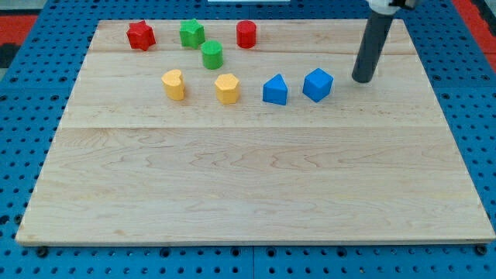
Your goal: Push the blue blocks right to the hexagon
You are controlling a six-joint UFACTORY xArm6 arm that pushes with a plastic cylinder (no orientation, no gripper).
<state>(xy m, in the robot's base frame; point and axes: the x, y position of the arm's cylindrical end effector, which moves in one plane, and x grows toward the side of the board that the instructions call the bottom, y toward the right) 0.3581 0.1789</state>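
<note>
Your tip (362, 79) bare with nothing to clasp, just right of the blue cube (318, 84), blue triangular block (275, 90) beside it, yellow hexagon (227, 88) further left.

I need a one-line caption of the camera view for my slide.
My tip rests right of the blue cube and blue triangular block, with the yellow hexagon to their left.

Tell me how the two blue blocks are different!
The left blue block has a pointed top like a little house; the right blue block looks like a cube turned on a corner. The left one sits nearer the yellow hexagon; the right one sits nearer my tip, which stands apart at its right. Both are the same blue and similar in size.
</note>
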